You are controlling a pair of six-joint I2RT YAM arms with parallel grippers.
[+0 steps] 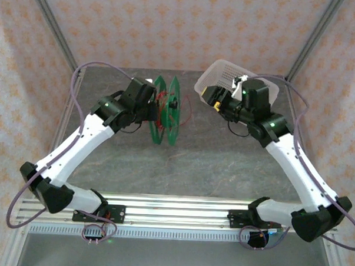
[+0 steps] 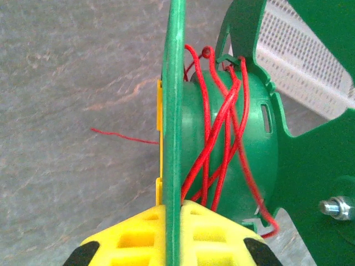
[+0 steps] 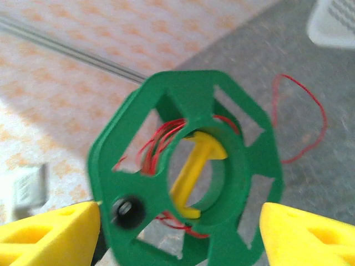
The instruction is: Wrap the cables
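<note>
Green spool point(image 2: 173, 83), seemingly tight in left gripper point(image 2: 173, 216)

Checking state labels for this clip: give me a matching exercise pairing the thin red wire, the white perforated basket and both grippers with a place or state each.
1. thin red wire
2. white perforated plastic basket
3. left gripper
4. right gripper

A. open, yellow fingers wide apart
B. far right part of the table
C. looped loosely round the green plastic spool
D. shut on a flange of the spool

Pairs: 1-C, 2-B, 3-D, 4-A
</note>
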